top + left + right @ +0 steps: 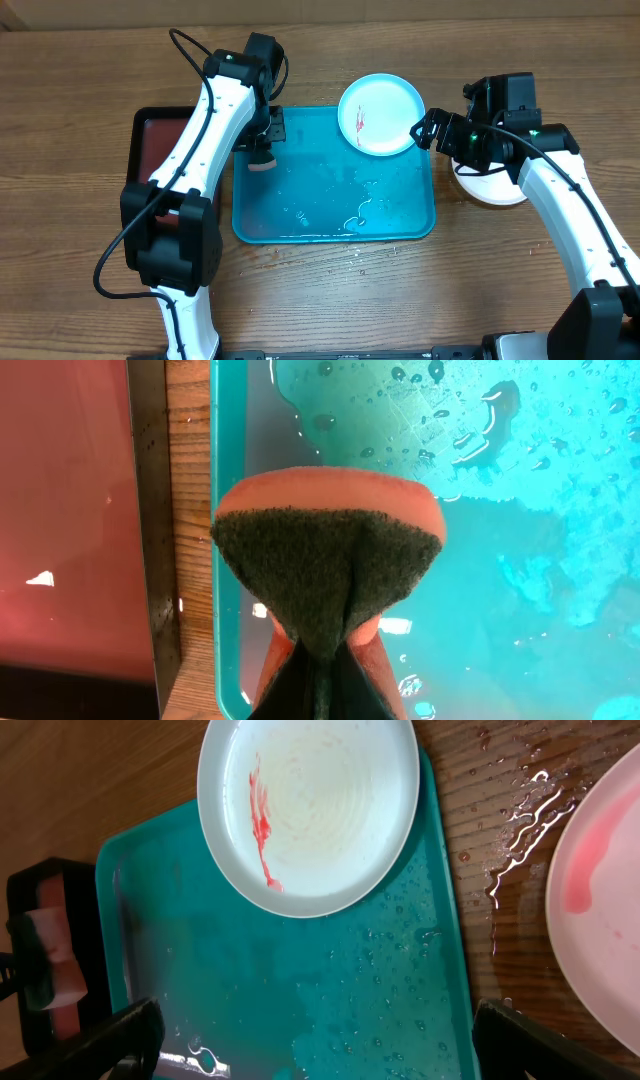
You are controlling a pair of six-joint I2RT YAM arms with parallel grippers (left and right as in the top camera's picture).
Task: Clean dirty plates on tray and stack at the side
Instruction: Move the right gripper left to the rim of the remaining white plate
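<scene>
Now, tray point(300, 215): we are seeing its long axis running left-right.
Left gripper point(263, 155): we are pinching the sponge point(330, 560).
Right gripper point(427, 130): we are holding it spread wide.

the tray point(300, 215) lay at the middle of the table point(80, 250). one plate point(381, 113) sat on its far right corner, overhanging the rim; another plate point(490, 190) lay just right, under my right arm point(570, 200). a smaller tray point(155, 140) lay just left.
</scene>
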